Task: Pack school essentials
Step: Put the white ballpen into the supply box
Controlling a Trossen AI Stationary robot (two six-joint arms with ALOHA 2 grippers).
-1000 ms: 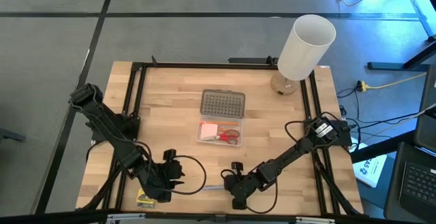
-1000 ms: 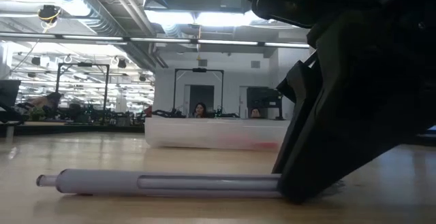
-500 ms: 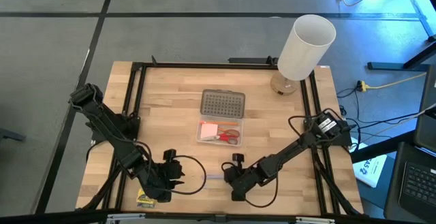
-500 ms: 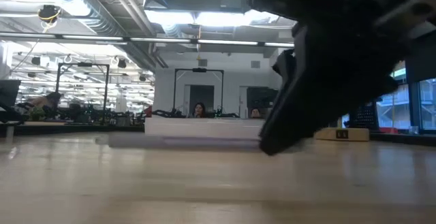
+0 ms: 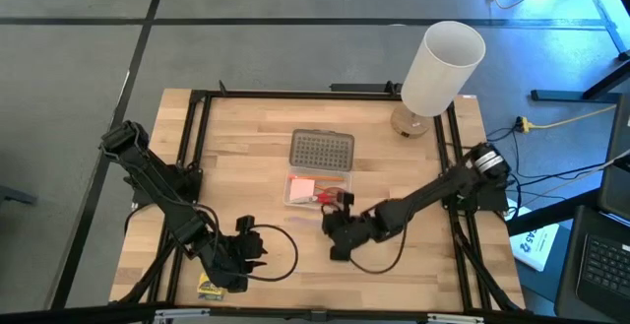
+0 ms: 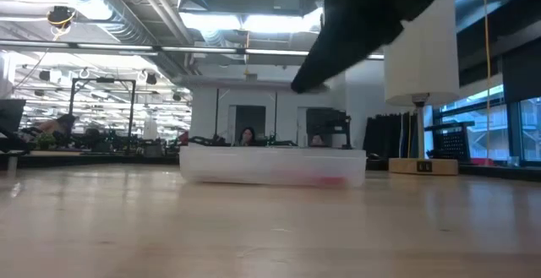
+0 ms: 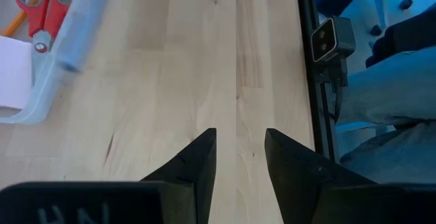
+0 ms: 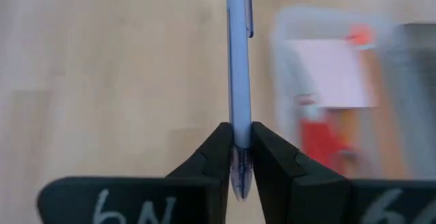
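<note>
A: Right gripper point(image 8: 237, 157) is pinched tight on the purple pen point(image 8: 237, 60), hovering just near-right of the clear case point(image 5: 317, 190).

B: I'd line the pen up lengthwise over the case before releasing it. Left gripper point(image 7: 240, 157) idles near-left, slightly parted, holding nothing.

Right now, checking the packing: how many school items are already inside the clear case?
3 visible: pink sticky-note pad, red scissors, orange pencils, all in the clear case. More may be hidden.

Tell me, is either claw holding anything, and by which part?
The right gripper pinches the purple pen near one end. The left gripper holds nothing.
</note>
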